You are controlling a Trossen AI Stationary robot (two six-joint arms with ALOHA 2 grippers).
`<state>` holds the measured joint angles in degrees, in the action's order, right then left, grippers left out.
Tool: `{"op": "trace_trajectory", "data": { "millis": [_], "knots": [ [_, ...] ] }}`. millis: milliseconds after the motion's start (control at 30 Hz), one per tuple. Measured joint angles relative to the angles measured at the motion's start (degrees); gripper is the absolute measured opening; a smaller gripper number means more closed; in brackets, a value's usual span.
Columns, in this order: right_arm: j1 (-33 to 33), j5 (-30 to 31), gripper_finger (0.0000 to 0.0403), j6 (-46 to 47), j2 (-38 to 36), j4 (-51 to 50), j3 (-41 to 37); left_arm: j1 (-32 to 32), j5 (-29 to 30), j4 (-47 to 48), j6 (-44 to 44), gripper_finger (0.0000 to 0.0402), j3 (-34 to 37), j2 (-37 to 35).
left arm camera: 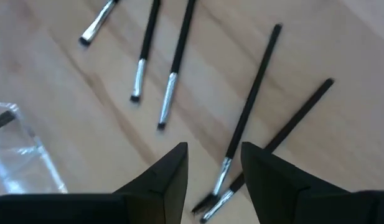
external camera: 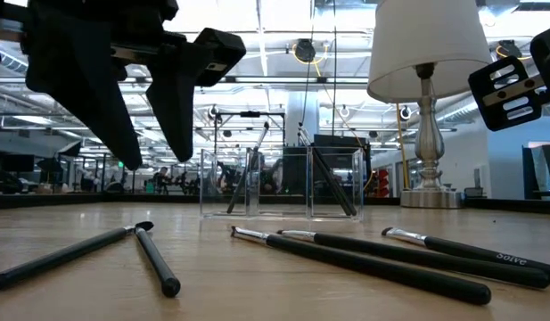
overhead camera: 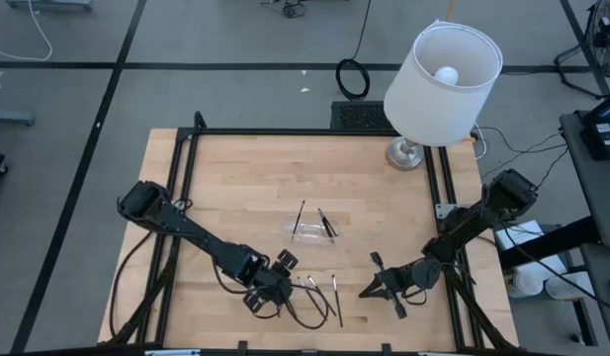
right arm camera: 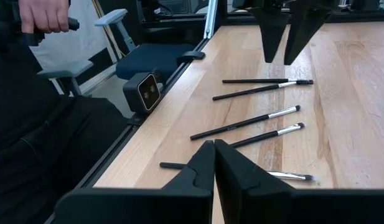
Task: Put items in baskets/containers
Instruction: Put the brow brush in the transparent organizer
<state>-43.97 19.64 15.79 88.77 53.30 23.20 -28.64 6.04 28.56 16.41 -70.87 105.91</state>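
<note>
Several thin dark sticks with silvery ends (overhead camera: 334,289) (external camera: 364,259) (right arm camera: 254,118) lie flat on the wood near the table's near edge. My left gripper (overhead camera: 283,277) (external camera: 154,163) (left arm camera: 213,165) is open and hovers above two sticks whose brush ends cross (left arm camera: 211,202); its fingertips are clear of them. The clear tray (overhead camera: 312,232) (external camera: 283,183) (left arm camera: 17,149) stands mid-table with three sticks leaning inside it (external camera: 248,169) (external camera: 332,183). My right gripper (overhead camera: 374,287) (right arm camera: 215,152) is shut, raised above the table to the right of the loose sticks.
A white-shaded lamp (overhead camera: 443,69) (external camera: 426,89) stands at the table's far right corner. A black frame rail runs along the table edges (overhead camera: 191,158). A person's hand (right arm camera: 48,15) and a small camera (right arm camera: 145,90) show beyond the table's near edge. A dark cable (overhead camera: 305,318) loops beside the left gripper.
</note>
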Motion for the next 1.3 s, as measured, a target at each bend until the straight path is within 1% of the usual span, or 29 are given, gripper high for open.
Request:
{"op": "trace_trajectory", "data": {
  "millis": [67, 333, 467, 600, 767, 1067, 1300],
  "knots": [
    [0.00, 0.02, 0.0000, 0.00, 0.00, -0.02, 0.00, 0.28, -1.55, -0.78, 0.63, 0.0159, 0.00, 0.00],
    [0.01, 0.02, 0.0000, -0.39, 0.00, -0.07, 0.00, 0.39, -2.21, -1.78, 1.96, 0.0159, 0.00, 0.14],
    [0.02, 0.07, 0.0000, -0.40, 0.00, -0.11, 0.00, 0.05, -3.99, -2.57, 1.98, 0.0159, 0.00, 2.81],
    [0.00, 1.20, 0.0000, -0.36, 0.00, -0.52, 0.04, -0.20, -2.07, -1.60, 3.61, 0.0159, 0.01, 5.83],
    [0.02, 1.68, 0.0000, 0.20, 0.00, -1.71, 0.02, 0.62, -2.14, -1.26, 3.78, 0.0159, -0.28, 7.47],
    [0.02, 1.61, 0.0000, 0.24, 0.00, -2.39, 0.02, 2.87, -3.08, 2.47, 3.05, 0.0159, -0.28, 7.40],
    [0.00, 1.55, 0.0000, 0.24, 0.00, -2.80, 0.02, 4.04, -2.12, 4.71, 7.50, 0.0159, -0.26, 7.45]
  ]
}}
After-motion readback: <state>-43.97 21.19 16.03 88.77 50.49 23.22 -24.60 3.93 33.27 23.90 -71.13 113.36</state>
